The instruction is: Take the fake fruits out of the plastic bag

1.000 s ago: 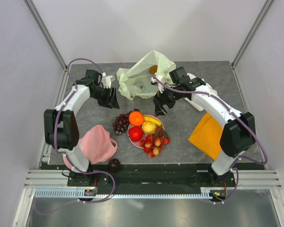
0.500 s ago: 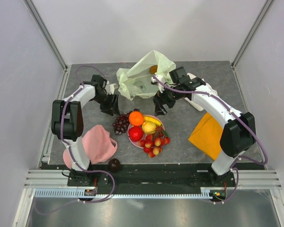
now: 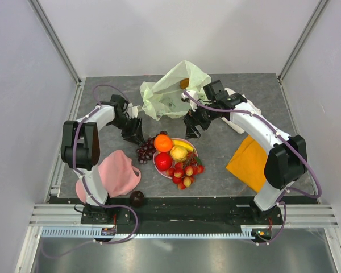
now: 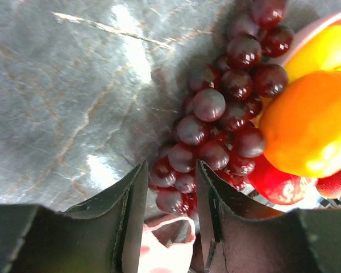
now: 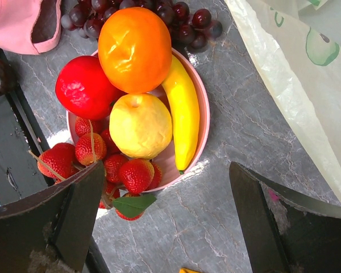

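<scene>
Beside the plate (image 5: 205, 122), grape bunch (image 4: 216, 119), pink cloth (image 3: 116, 173)

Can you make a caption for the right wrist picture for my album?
The open right gripper frames a pink plate piled with fake fruits, with the plastic bag beside it.

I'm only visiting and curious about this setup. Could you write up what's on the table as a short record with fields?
Bag: plastic bag at the far side, an orange item showing inside
Plate: pink plate holding orange, apple, banana, berries
Grapes: grape bunch on the table against the plate
Left claw: open, empty, above the grapes
Right claw: open, empty
</scene>
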Action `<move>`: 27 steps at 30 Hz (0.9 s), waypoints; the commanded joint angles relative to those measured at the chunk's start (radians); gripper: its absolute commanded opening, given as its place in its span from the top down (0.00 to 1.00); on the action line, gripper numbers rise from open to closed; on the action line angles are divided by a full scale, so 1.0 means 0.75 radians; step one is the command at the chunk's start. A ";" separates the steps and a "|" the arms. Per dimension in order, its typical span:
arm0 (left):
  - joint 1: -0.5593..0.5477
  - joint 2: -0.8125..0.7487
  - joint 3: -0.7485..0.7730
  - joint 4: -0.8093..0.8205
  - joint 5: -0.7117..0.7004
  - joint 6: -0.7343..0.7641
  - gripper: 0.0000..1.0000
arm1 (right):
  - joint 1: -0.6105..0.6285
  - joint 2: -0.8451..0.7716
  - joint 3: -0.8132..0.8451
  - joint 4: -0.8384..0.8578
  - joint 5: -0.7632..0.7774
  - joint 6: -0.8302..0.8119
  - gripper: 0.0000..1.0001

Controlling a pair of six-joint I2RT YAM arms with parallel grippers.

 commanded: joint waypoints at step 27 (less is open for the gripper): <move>0.060 -0.275 0.197 -0.077 0.180 0.048 0.98 | -0.011 0.126 0.304 -0.171 0.095 -0.107 0.02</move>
